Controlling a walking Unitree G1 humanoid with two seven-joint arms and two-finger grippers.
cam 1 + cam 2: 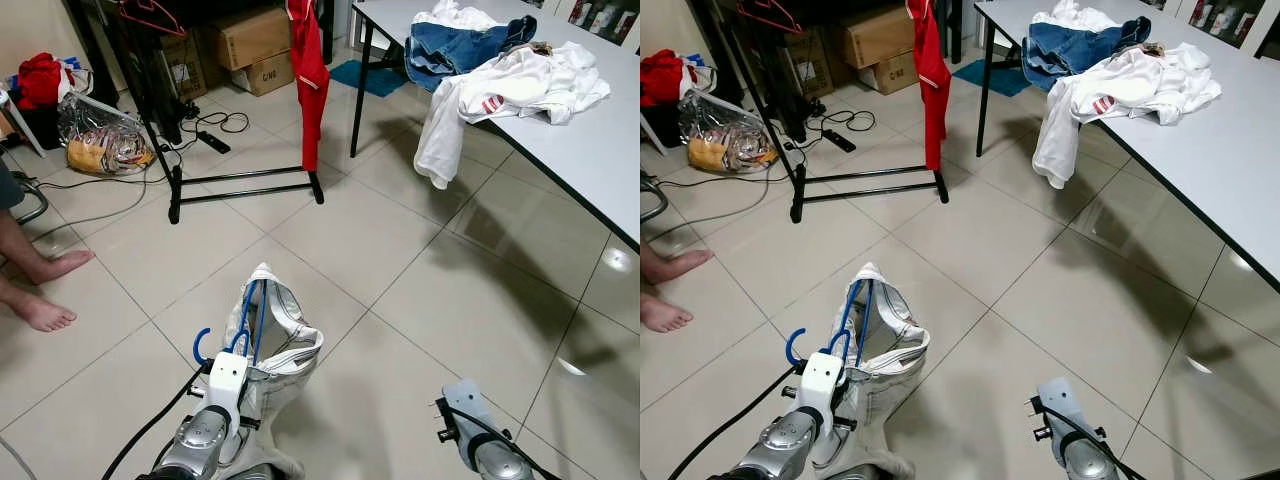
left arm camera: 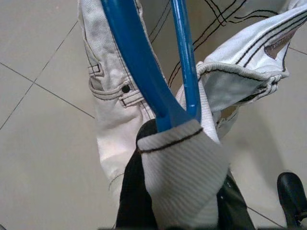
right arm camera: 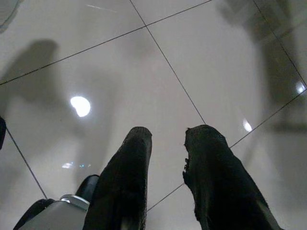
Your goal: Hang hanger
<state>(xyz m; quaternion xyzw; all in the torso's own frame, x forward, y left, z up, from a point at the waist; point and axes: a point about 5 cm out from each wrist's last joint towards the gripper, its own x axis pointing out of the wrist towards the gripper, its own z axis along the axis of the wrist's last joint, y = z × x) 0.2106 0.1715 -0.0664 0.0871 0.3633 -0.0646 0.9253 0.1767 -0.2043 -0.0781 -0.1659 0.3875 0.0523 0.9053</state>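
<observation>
Here, my left gripper [image 2: 177,158] is clamped on a blue plastic hanger [image 1: 240,325] draped with a cream denim garment [image 1: 280,345], held low over the pale tiled floor [image 1: 400,270]. My right gripper [image 3: 165,158] hangs idle, fingers parted. Ahead stands a black clothes rack [image 1: 240,185] bearing a red garment [image 1: 308,70].

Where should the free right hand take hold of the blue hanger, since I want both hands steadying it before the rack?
Probably the blue hanger at its bare sloping arm just below the hook, coming from the right. That stretch is thin and uncovered, while the white jeans drape lower down and the left hand already grips its end. The right hand hangs open.
</observation>
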